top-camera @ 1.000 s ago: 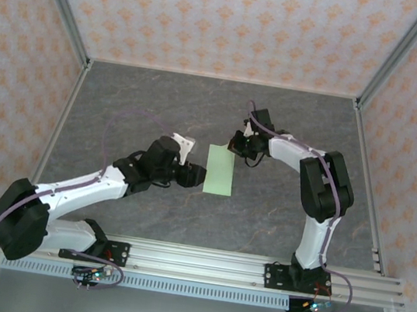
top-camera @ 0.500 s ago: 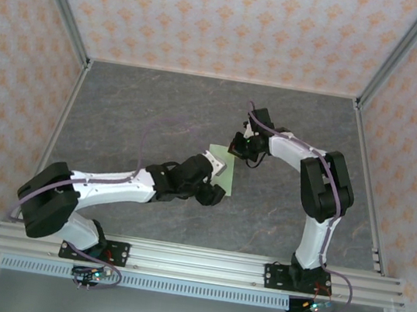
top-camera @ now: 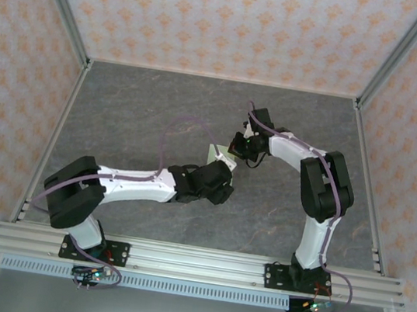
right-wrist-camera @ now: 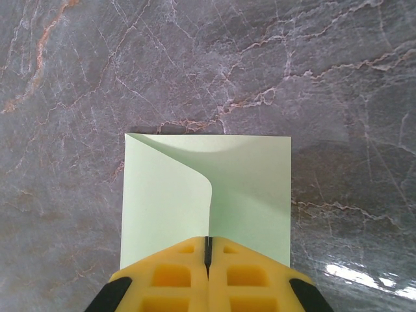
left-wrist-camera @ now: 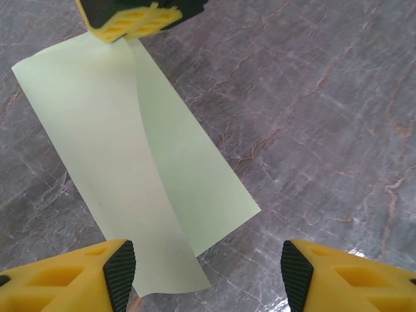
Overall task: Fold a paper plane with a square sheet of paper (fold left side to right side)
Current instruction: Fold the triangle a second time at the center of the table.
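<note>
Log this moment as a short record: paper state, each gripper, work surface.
paper: square sheet of paper, pale green, one half folded loosely over the other, flap bulging
left gripper: open, over one end of the sheet
right gripper: shut, tips at the sheet's opposite end
surface: grey marbled table

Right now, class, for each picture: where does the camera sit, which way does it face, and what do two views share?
Top: above and behind the arms, facing down onto the table; left gripper and right gripper show.
Left wrist: on the left arm, facing down at the paper; open fingers show.
Right wrist: on the right arm, facing down at the paper; shut fingers show.
Shared: both wrist views show the paper.
</note>
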`<state>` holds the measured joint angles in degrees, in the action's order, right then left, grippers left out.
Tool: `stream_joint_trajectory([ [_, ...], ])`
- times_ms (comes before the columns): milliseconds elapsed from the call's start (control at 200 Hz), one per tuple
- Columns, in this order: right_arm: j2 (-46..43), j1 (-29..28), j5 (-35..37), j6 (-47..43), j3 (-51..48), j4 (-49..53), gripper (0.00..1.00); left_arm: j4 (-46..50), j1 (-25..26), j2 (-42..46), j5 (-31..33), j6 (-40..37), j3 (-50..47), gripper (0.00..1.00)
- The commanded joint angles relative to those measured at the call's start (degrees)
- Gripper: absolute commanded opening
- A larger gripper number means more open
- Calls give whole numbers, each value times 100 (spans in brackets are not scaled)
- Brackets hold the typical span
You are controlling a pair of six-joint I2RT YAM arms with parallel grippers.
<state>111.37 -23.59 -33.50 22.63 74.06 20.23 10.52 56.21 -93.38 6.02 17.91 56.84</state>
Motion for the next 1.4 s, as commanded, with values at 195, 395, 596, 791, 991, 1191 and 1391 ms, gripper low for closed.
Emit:
stream_joint_trajectory([
  [195, -144, 5, -36, -17, 152, 113, 5, 388, 97, -245, 681, 151, 332, 46],
  [395, -134, 13, -7, -57, 165, 148, 6, 434, 93, -241, 691, 123, 330, 26],
  [596, -133, 9, 36, -90, 209, 218, 10, 393, 94, -216, 637, 111, 311, 11],
  [791, -270, 8, 72, -97, 338, 304, 26, 424, 97, -225, 642, 150, 310, 4],
  [991, -885, 10, 458, -73, 276, 298, 46, 434, 88, -262, 528, 230, 346, 1],
  [1191, -1970, 30, 1080, -64, -306, 257, 63, 410, 24, -283, 308, 294, 364, 1],
  [1391, -3120, 53, 1298, 134, -1523, -10, 50, 147, -245, -231, -256, 474, 216, 0],
])
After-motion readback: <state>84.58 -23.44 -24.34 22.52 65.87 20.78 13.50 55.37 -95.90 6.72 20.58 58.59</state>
